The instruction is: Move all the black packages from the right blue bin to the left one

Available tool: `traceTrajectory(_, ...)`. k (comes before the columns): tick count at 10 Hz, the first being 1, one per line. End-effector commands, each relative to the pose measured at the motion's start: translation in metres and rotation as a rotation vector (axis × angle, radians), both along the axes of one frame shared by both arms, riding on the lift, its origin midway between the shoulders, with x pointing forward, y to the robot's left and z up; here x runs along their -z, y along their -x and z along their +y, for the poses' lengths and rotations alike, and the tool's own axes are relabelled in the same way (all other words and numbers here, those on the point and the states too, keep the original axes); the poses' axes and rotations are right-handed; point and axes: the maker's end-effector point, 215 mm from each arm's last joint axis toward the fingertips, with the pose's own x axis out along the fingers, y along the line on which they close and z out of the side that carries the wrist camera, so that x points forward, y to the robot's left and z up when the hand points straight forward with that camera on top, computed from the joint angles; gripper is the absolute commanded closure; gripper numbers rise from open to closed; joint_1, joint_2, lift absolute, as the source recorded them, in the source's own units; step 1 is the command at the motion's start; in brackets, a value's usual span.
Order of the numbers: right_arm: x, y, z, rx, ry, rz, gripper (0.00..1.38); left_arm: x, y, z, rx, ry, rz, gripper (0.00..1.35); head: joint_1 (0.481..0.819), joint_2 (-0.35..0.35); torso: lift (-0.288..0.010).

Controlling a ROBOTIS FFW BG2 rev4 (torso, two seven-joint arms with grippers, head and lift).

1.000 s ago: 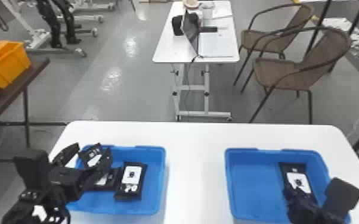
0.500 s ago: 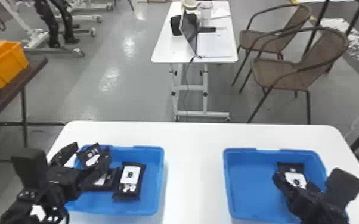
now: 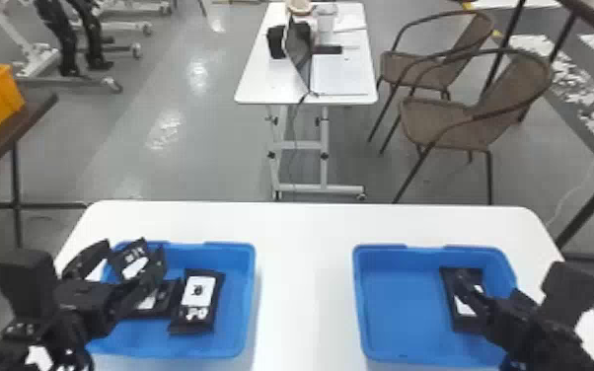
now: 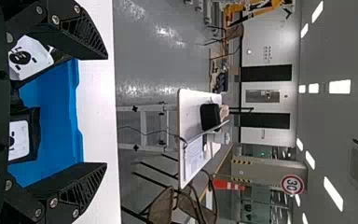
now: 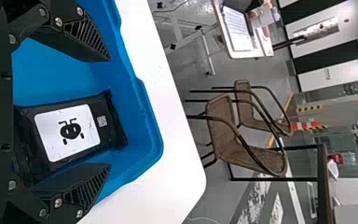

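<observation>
The desk [image 3: 301, 237] is a smooth white slab with rounded corners, running across the near side of the scene. Beyond it on the right stand two chairs [image 3: 439, 123] of brown weave on dark tubular frames. Past its far edge, a white table [image 3: 259, 84] on metal legs holds an open laptop [image 3: 298, 54], and at far left a dark table [image 3: 32, 111] carries a hard yellow crate [image 3: 0, 106]. Two blue bins sit well apart on the desk, smooth, shallow and round-cornered: the left bin [image 3: 237, 301] and the right bin [image 3: 394, 306]. The left claw [image 3: 134, 246] is over the left part of the left bin, its wedge-shaped, ribbed fingers spread wide. The right claw [image 3: 489, 284] is also open, over the right part of the right bin, and covers some of the package [image 5: 70, 130] lying there. That package is flat, glossy black and crinkled at its ends. The left bin has three more: one lying flat [image 3: 197, 301] toward the right, one lower down [image 3: 155, 306] just left of it, partly hidden by the left claw, and one tilted [image 3: 133, 259] at the far left; whether a finger touches this last one, I cannot tell. White labels [image 5: 58, 142] with dark print show on the packages.
</observation>
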Motion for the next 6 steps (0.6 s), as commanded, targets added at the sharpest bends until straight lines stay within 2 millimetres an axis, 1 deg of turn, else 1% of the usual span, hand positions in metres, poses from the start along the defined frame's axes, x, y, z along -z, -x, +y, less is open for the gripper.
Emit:
traceTrajectory(1, 0.004, -0.004, -0.008, -0.011, 0.008, 0.052, 0.24, 0.002, 0.0, -0.002, 0.0, 0.007, 0.002, 0.22, 0.695, 0.037, -0.04)
traceTrajectory(3, 0.01, -0.015, -0.009, -0.023, 0.015, 0.091, 0.24, 0.003, 0.0, -0.004, 0.004, 0.013, 0.003, 0.22, 0.695, 0.022, -0.04)
traceTrajectory(5, 0.025, -0.022, -0.013, -0.027, 0.025, 0.151, 0.24, 0.004, -0.001, -0.007, 0.008, 0.022, 0.004, 0.22, 0.695, 0.016, -0.04)
traceTrajectory(6, 0.029, -0.026, -0.015, -0.025, 0.027, 0.163, 0.24, 0.003, -0.002, -0.008, 0.01, 0.024, 0.001, 0.22, 0.695, 0.013, -0.04)
